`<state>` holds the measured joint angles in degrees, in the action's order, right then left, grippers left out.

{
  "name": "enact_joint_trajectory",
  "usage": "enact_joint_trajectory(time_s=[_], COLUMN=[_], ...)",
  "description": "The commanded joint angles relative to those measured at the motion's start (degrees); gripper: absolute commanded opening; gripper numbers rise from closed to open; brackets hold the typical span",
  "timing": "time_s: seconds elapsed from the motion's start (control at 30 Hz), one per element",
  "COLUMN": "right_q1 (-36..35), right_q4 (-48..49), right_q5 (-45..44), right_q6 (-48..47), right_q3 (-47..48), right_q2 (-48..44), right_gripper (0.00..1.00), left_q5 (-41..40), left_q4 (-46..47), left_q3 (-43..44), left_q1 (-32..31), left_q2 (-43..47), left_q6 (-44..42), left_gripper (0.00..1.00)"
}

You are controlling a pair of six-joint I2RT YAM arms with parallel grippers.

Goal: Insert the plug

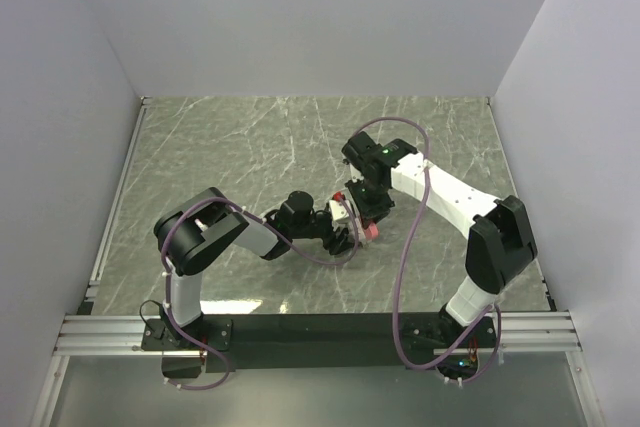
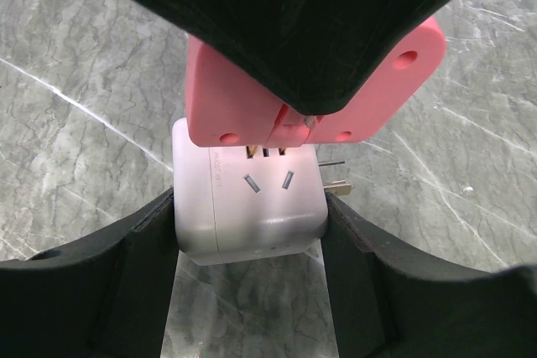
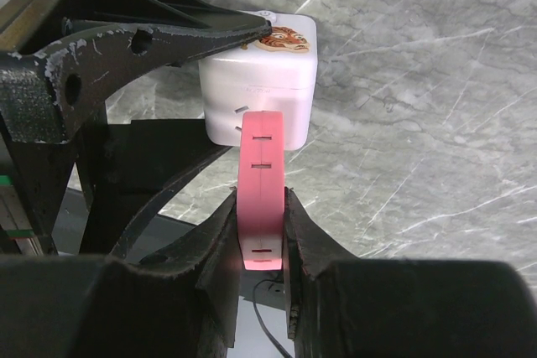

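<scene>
A white socket cube (image 2: pixel 252 199) is gripped between my left gripper's (image 2: pixel 250 211) black fingers (image 2: pixel 138 266), with two slanted slots showing on its face. My right gripper (image 3: pixel 260 207) is shut on a flat pink plug (image 3: pixel 262 182) and holds it against the cube's (image 3: pixel 289 81) face. In the left wrist view the pink plug (image 2: pixel 226 106) sits at the cube's upper slots, where short brass prongs (image 2: pixel 267 151) show in a narrow gap. In the top view both grippers meet mid-table: the left (image 1: pixel 343 225) and the right (image 1: pixel 366 207).
The cube's own metal pins (image 2: pixel 334 175) stick out of its right side. A sticker (image 3: pixel 281 38) is on the cube's far face. The marbled table (image 1: pixel 250 147) is walled by white panels. Purple cables (image 1: pixel 412 237) loop along both arms.
</scene>
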<state>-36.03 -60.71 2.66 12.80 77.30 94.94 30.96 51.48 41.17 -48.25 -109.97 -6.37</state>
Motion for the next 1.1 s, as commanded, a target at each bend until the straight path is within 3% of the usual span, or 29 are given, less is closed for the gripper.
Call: enact_joint_trajectory(time_s=[0.0,1.07], right_q1=[-0.3,-2.6], right_q4=[2.6,4.1], right_q5=[-2.6,-1.5], right_q6=[0.1,0.7], right_q3=[-2.0,-6.2], right_q2=[4.9,10.5], right_gripper=[0.0,0.0], left_q5=[0.5,0.2], left_q4=[-5.2,-4.6], left_q3=[-1.1,-2.0], left_q1=[-0.9,-0.9], left_q2=[0.9,1.4], left_q6=[-1.1,-0.7], left_gripper=[0.28,0.24])
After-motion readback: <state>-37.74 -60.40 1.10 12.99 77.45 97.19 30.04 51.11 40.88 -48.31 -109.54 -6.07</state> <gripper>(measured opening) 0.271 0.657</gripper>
